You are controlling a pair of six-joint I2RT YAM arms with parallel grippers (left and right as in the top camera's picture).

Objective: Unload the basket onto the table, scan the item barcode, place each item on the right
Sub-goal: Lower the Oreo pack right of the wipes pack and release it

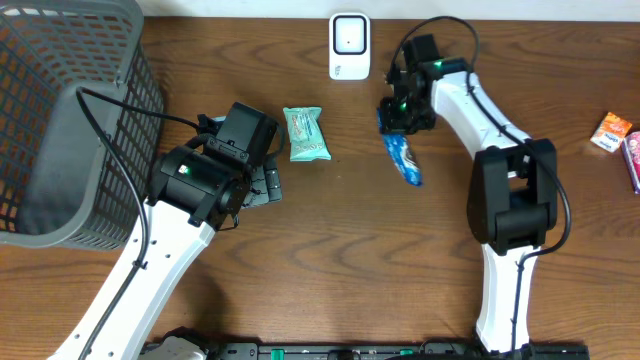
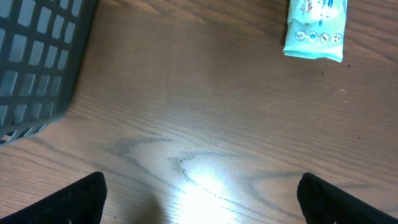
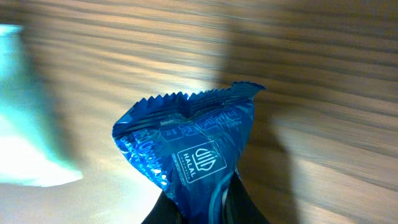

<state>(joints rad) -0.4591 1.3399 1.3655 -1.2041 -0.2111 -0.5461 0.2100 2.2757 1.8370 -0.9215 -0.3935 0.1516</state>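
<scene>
Right wrist, fingers (image 3: 250, 209) pinching blue wrapper (image 3: 186, 146)

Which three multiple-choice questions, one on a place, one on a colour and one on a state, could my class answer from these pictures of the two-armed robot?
1. Where is the grey plastic mesh basket?
A) far left of the brown wooden table
B) far right
C) centre

2. What colour is the crinkled foil packet in the right gripper?
A) red
B) blue
C) yellow

3. How is the left gripper?
A) shut on a packet
B) open and empty
C) shut on nothing

Answers:
1 A, since the overhead view shows it at the left edge.
2 B, since the right wrist view shows a blue wrapper pinched.
3 B, since its fingers stand wide apart with nothing between them.
</scene>
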